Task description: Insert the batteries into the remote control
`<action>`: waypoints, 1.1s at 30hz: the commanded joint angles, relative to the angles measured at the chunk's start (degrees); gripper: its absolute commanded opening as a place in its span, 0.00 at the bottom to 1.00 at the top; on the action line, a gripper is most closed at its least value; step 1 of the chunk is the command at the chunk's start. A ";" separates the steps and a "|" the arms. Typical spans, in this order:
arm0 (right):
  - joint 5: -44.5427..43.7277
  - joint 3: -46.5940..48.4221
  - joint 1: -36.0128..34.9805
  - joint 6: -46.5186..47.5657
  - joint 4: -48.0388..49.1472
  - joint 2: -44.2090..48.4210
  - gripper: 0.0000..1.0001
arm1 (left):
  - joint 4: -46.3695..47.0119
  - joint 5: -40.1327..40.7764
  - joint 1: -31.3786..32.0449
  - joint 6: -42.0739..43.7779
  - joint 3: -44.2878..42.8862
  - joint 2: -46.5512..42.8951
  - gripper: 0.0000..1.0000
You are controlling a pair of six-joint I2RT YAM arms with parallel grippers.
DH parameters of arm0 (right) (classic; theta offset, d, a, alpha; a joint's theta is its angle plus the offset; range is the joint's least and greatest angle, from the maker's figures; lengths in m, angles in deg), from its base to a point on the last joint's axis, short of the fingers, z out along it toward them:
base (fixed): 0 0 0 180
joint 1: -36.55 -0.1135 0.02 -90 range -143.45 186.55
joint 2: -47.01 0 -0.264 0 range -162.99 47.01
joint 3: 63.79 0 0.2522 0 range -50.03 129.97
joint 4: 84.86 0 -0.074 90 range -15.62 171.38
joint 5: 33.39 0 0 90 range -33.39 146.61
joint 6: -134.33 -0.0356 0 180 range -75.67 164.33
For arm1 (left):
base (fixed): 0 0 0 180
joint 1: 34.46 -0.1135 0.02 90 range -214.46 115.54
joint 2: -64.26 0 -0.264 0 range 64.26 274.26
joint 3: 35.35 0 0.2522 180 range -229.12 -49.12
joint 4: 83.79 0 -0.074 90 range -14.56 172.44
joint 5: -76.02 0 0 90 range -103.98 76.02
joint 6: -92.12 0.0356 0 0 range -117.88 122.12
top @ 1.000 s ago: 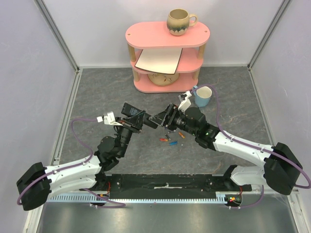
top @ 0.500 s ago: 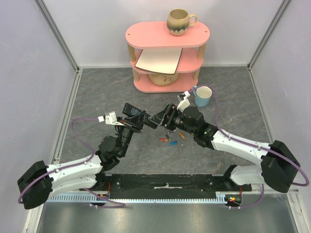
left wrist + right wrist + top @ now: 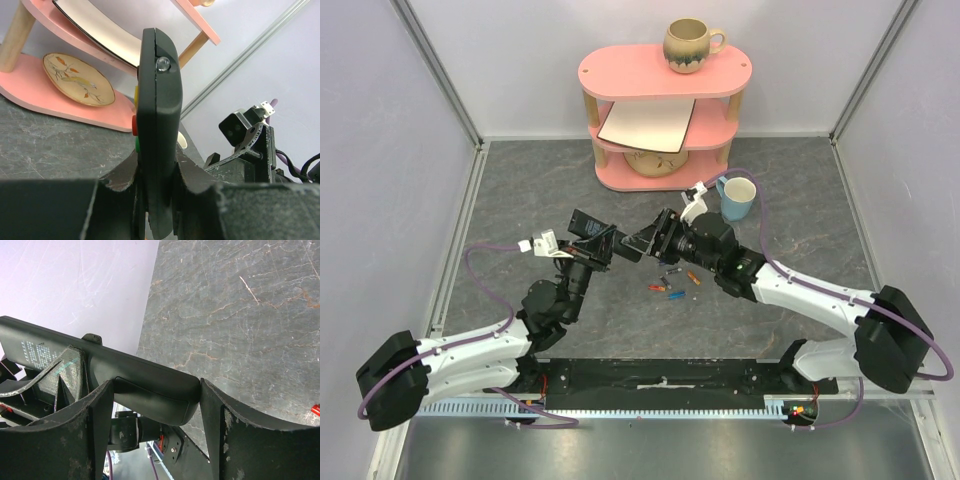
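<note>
Here's the remote control [image 3: 157,115], up off the grey table [image 3: 520,190] and held between the two arms at mid-scene. The left gripper [image 3: 610,245] has it clamped, jaws nearly closed on the thin body. In the left wrist view it stands edge-on, long axis running to 12 o'clock, with the clear bulb on its tip at the top. Yellow, red and green buttons peek out on the 9 o'clock side.

From above, the long axis lies roughly 9 to 3 o'clock, and the bulb end faces left, away from the right gripper [image 3: 646,243]. That one has its jaws spread wide, straddling the remote's rounded end across its width. In the right wrist view the body fills the whole gap between the fingers [image 3: 230,435]. Pads right at the edges, but I can't tell whether they are squeezing.

The batteries [image 3: 668,288] lie loose on the table at about 5 o'clock from the remote, near it but not touching, a small scatter of red, blue and orange.

Off at 12 o'clock stands the pink shelf [image 3: 620,70], and a blue cup [image 3: 738,205] sits at about 2 o'clock.
</note>
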 commanded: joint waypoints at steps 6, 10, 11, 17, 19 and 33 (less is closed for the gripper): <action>3.49 3.26 -1.30 0.75 -5.95 -3.24 0.30 | 4.74 -5.13 1.40 3.80 -2.58 0.68 0.02; 3.84 3.26 -1.30 1.10 -5.43 -3.33 0.18 | 4.48 -4.96 1.40 3.10 -2.49 0.68 0.02; 3.93 3.26 -1.30 1.19 -5.25 -3.33 0.16 | 4.48 -4.78 1.32 3.01 -2.49 0.68 0.02; 4.89 1.95 -1.30 1.10 -2.27 -2.98 0.00 | 4.13 -3.82 1.40 1.08 -2.23 0.16 0.02; 5.51 1.51 -1.39 1.11 -0.25 -2.89 0.00 | 4.13 -3.64 1.40 0.64 -2.14 0.07 0.02; 7.27 -2.89 -1.30 0.40 10.04 0.18 0.00 | 4.48 0.14 0.35 -8.32 0.58 -1.51 0.02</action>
